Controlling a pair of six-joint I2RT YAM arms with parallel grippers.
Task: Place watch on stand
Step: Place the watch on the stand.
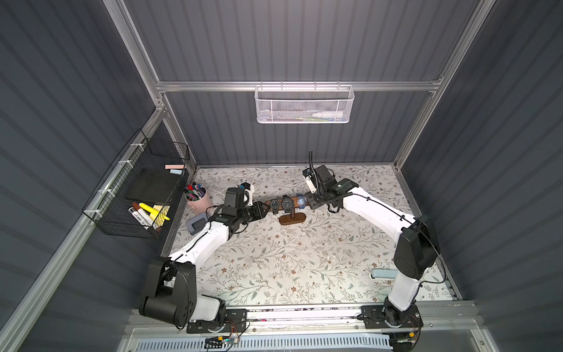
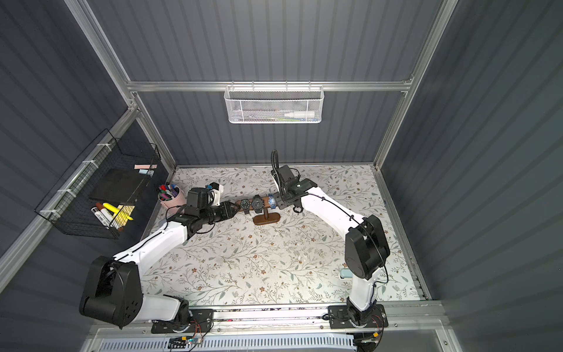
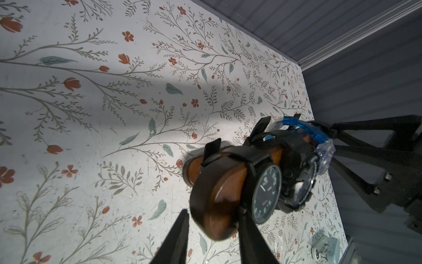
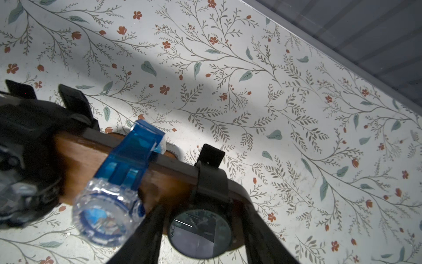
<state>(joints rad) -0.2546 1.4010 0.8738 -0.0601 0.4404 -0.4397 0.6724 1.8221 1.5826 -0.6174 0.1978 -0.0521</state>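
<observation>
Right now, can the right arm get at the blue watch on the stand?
Probably yes. The blue watch hangs on the stand right beside the right pincer, nothing between them; the pincer straddles the neighbouring black watch.

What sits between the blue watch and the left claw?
On the stand: a chunky black watch, then a slim black watch nearer the left gripper, seen in both top views.

A white mesh basket (image 1: 283,106) hangs on the back rail (image 1: 213,86) with a white bottle (image 1: 327,115) lying inside. A black wire basket (image 1: 164,151) on the side wall holds a black block (image 1: 149,187) and a yellow highlighter (image 1: 154,211). On the floral-patterned bench (image 1: 274,268) stand a pink cup (image 1: 199,204) of pens (image 1: 193,190), a grey case (image 1: 197,225) nearby, and a pale blue flat object (image 1: 384,274) near the front.
</observation>
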